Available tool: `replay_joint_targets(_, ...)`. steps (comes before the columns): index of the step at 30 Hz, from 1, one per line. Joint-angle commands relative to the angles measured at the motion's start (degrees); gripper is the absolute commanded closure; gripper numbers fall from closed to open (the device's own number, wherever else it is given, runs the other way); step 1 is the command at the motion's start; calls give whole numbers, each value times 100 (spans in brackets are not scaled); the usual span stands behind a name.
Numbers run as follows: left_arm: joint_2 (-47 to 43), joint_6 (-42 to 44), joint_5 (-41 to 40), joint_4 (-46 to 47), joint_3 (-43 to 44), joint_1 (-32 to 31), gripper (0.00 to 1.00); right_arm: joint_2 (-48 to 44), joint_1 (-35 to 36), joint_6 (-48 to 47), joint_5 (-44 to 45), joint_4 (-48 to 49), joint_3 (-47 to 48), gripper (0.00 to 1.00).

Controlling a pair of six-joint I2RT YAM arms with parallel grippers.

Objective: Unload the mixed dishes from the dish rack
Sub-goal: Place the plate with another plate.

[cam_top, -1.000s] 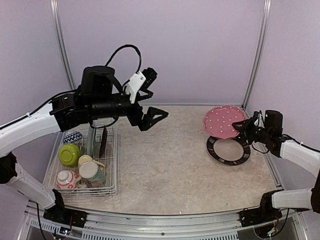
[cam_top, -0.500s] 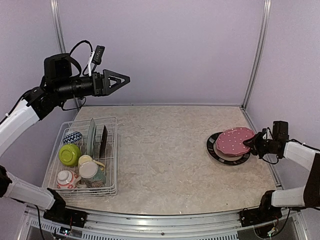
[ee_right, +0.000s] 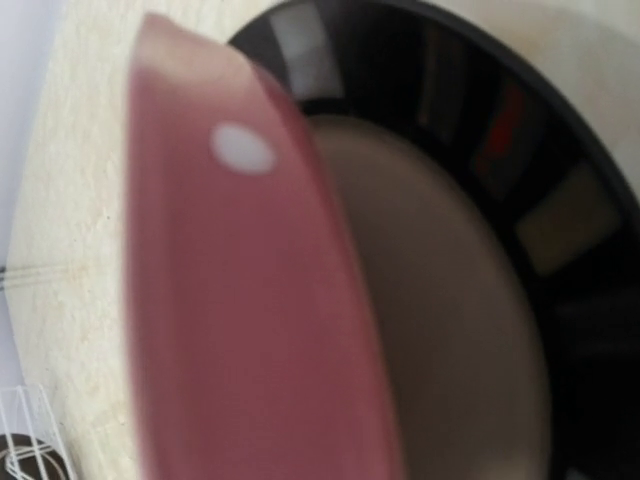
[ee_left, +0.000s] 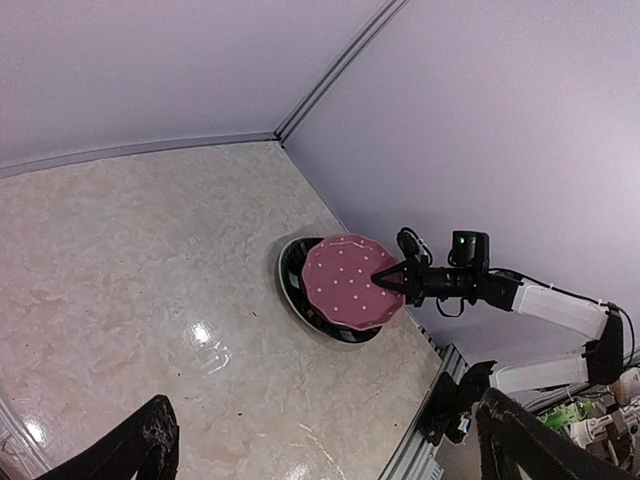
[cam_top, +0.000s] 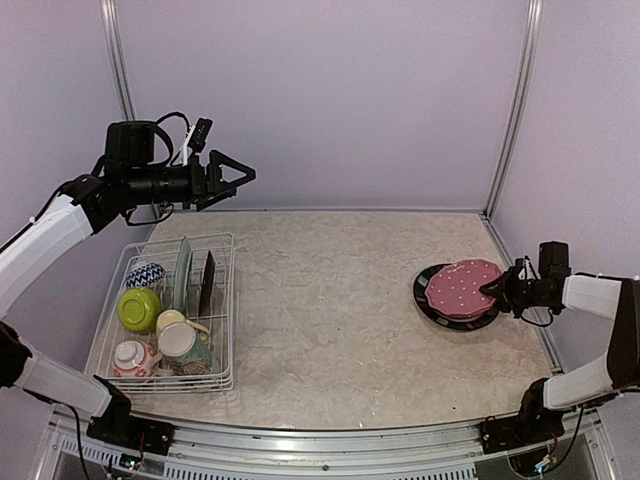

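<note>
Dark red polka-dot plate (cam_top: 462, 288): pinched at its rim in my right hand (cam_top: 497, 290), low over black-rimmed cream plate (cam_top: 421, 292). My left hand (cam_top: 245, 176) spread wide, empty, high above dish rack (cam_top: 231, 320).

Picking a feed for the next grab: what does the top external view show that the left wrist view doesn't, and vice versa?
Only top external: the dish rack holding the lime-green bowl, mugs and upright plates, with the open left gripper raised clear of it. Only left wrist: its own fingers at the bottom corners, spread wide. Both: the right gripper pinching the dark red plate over the black-rimmed plate.
</note>
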Motion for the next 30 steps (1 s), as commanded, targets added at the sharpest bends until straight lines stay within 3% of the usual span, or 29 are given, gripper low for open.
replay_joint_targets(1,76,-88,66,-220,111,68,1,31,-41,-738,145,-355,566,78)
replay_joint_targets(4,104,-61,-28,-323,161,114,1,-10,-37,-1103,442,-798,756,67)
replay_joint_targets(13,395,270,-250,-1057,693,260,1,-185,-29,-1639,1010,-1494,897,47)
replay_joint_targets(21,156,278,-813,-1371,509,348,1,-331,-30,-2176,1668,-1957,918,13)
replay_joint_targets(30,-279,369,-697,-1502,-6,577,1,-273,69,-1827,1497,-1626,613,14)
